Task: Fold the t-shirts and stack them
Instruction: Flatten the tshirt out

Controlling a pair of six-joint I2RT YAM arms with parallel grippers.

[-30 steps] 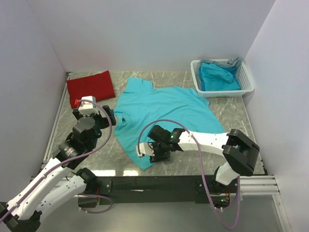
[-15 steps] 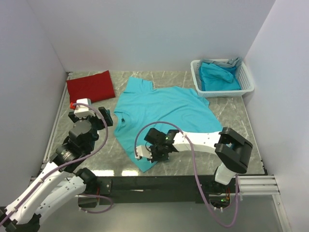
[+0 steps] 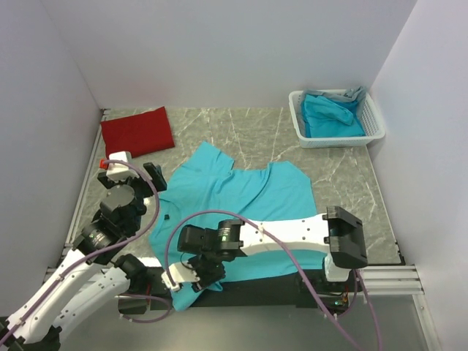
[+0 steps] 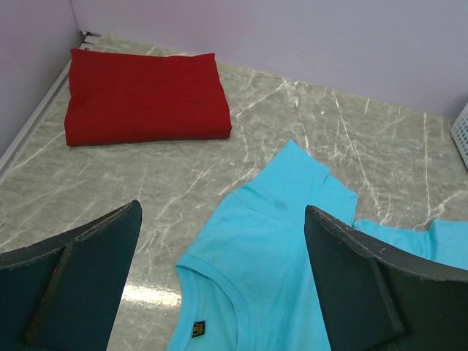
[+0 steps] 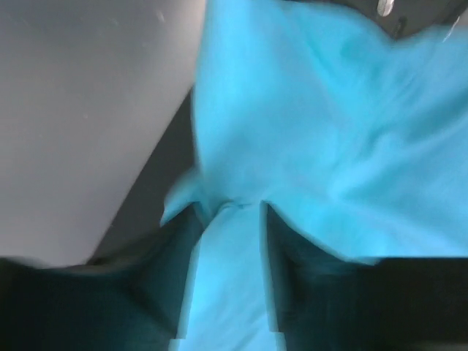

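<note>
One turquoise t-shirt [image 3: 241, 197] dragged well away from white basket [image 3: 374, 121] within last second, bunching slightly. Right gripper [image 5: 232, 212] narrow, releasing its hem. Left gripper [image 4: 223, 219] wide, empty. Red folded t-shirt [image 3: 137, 130] far left of basket. Likely repositioning before fold.

Table [image 3: 241, 124] lies bare between red t-shirt [image 3: 137, 130] and basket [image 3: 336, 140].

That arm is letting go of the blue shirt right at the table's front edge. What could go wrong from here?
The right hand pinches only a small tuck of the blue shirt, which might slip free. That corner hangs past the edge of the table, so the cloth could slide off.
</note>
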